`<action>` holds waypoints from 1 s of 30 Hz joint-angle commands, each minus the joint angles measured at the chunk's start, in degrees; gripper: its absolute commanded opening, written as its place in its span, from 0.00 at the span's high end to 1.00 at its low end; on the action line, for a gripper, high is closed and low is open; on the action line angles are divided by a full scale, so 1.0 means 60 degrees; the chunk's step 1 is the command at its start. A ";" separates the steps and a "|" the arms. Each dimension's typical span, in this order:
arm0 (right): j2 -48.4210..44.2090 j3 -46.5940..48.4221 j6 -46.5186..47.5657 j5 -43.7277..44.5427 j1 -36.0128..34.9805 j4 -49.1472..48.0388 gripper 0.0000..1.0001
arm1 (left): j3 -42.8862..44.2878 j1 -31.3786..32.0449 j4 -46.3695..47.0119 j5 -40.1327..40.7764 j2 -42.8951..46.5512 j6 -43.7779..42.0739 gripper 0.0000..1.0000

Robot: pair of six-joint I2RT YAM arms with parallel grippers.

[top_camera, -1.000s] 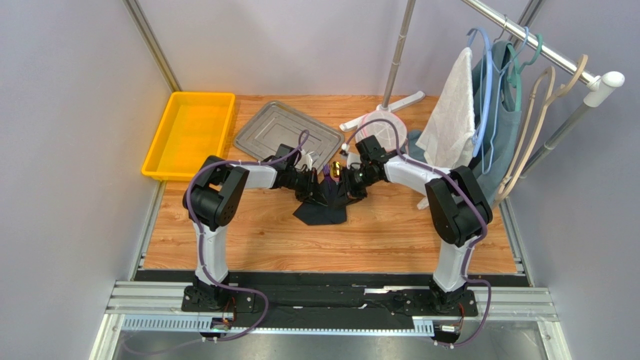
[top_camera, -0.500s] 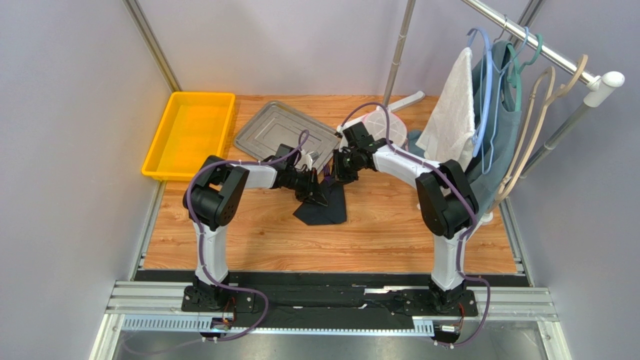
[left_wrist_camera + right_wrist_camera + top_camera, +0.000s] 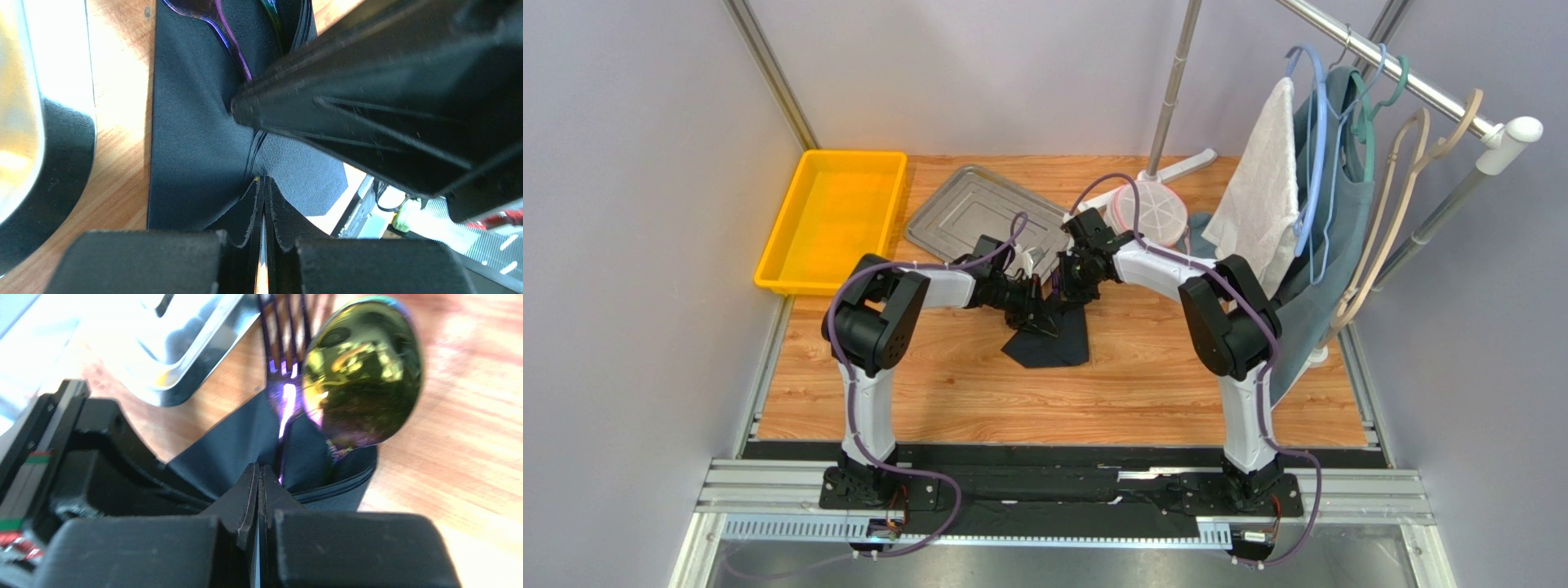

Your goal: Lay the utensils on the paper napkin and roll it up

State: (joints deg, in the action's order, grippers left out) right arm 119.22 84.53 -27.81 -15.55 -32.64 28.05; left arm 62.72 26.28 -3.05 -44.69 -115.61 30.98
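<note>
The black paper napkin (image 3: 1053, 343) lies on the wooden table, folded over the utensils. The purple fork (image 3: 283, 337) and the gold-bowled spoon (image 3: 362, 373) stick out of its far end, side by side. The fork's handle (image 3: 228, 43) runs into the fold. My left gripper (image 3: 1038, 311) is shut on a pinch of the napkin (image 3: 196, 122) at its left part. My right gripper (image 3: 1064, 292) is shut on the napkin's upper edge (image 3: 239, 441), just beside the left one. Its fingers (image 3: 380, 104) press down on the sheet. The utensil handles are hidden in the napkin.
A grey metal tray (image 3: 971, 211) lies just behind the grippers, close to the fork tines (image 3: 184, 349). A yellow bin (image 3: 830, 218) stands at the back left. A clothes rack with a white towel (image 3: 1259, 184) and hangers stands at the back right, with its base (image 3: 1155, 202) on the table.
My right gripper has moved back along the napkin, still close to the left gripper. The raised right part of the napkin has come over with it. The left gripper has stayed put.
</note>
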 commanded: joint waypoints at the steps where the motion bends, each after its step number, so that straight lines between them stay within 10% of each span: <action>1: 0.0198 0.0428 0.0006 0.0614 -0.0023 -0.0003 1.00 | -0.0082 0.0043 0.0040 0.0490 -0.0272 -0.0154 0.94; 30: -0.0577 0.0384 0.0754 0.0556 0.0196 0.1140 0.98 | -0.0111 0.0043 -0.0048 0.0724 -0.0302 -0.0139 0.99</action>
State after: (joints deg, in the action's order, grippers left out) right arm 119.35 85.67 -24.47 -13.10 -31.77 33.43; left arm 62.72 26.28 -2.81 -44.66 -115.72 31.20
